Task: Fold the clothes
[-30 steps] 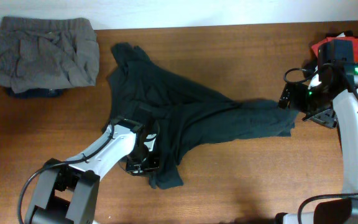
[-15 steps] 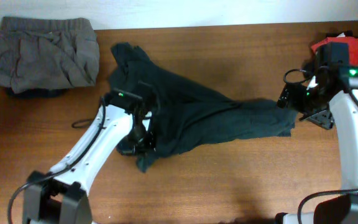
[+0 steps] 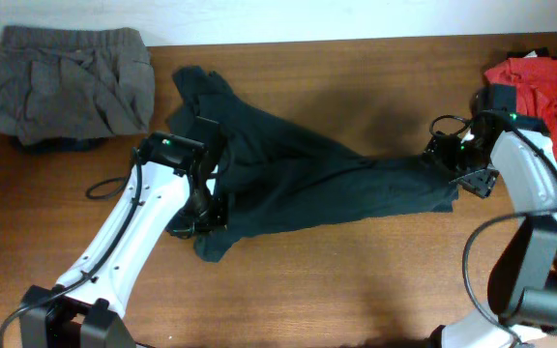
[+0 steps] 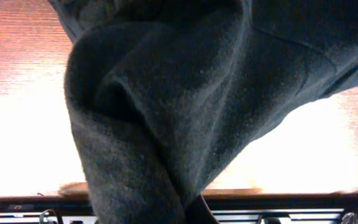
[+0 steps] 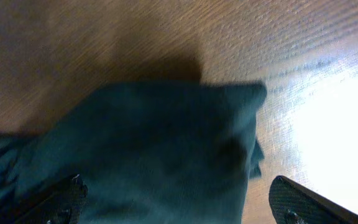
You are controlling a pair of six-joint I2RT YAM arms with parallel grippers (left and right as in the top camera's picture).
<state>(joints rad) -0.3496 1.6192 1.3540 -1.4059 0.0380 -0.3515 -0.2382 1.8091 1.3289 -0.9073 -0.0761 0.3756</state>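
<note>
A large black T-shirt [image 3: 307,179] lies crumpled across the middle of the table. My left gripper [image 3: 204,208] is shut on a fold of its lower left part. In the left wrist view that dark cloth [image 4: 166,106] rises bunched from the jaws and fills the middle of the frame, hiding the fingers. My right gripper [image 3: 450,159] hovers open over the shirt's right end. In the right wrist view that end [image 5: 166,143] lies between the two wide-apart fingers [image 5: 294,199], and my right gripper [image 5: 176,202] holds nothing.
A grey elastic-waist garment [image 3: 66,82] lies in a heap at the back left over something dark. A red T-shirt [image 3: 542,82] sits at the back right edge, just behind the right arm. Bare wooden table [image 3: 356,280] runs along the front.
The left gripper has finished closing on the shirt's lower flap and drawn it back and to the left. The right gripper has shifted slightly left over the shirt's right end, still open.
</note>
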